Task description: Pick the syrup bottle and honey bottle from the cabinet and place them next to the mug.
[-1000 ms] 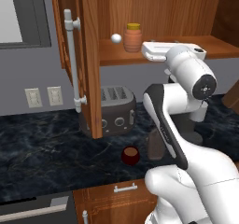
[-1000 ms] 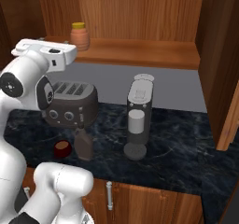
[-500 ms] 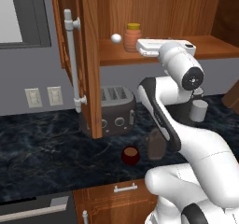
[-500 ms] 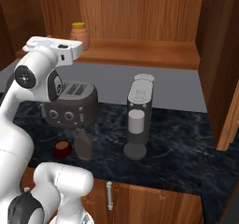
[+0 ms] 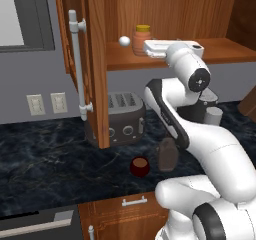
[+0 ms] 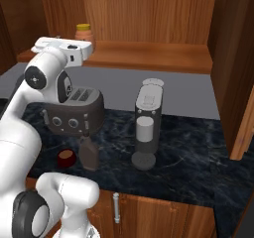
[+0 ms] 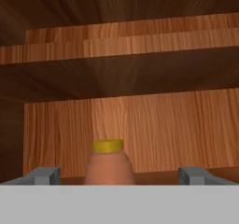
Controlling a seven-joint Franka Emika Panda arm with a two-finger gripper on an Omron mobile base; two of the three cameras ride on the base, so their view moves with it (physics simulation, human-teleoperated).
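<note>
The honey bottle (image 7: 109, 164), orange-brown with a yellow cap, stands on the plank shelf of the cabinet (image 5: 165, 59). My gripper (image 7: 119, 176) is open, with one fingertip (image 7: 44, 175) on each side of the bottle and both still short of it. From the left base view the white hand reaches level along the shelf, and its gripper (image 5: 147, 48) ends just right of the honey bottle (image 5: 142, 37). The dark syrup bottle (image 5: 168, 154) stands upright on the counter, close beside the dark red mug (image 5: 140, 166). In the right base view the syrup bottle (image 6: 89, 152) stands next to the mug (image 6: 66, 157).
A small white ball (image 5: 124, 41) shows left of the honey bottle in the left base view. The open cabinet door (image 5: 95, 64) with its silver bar handle (image 5: 77, 64) hangs at the left. A toaster (image 5: 122, 116) and a grey coffee machine (image 6: 147, 123) stand on the dark marble counter (image 6: 198, 157).
The hand has swung left along the shelf towards the honey bottle, and the upper arm has turned with it. The bottles and the mug have not moved.
</note>
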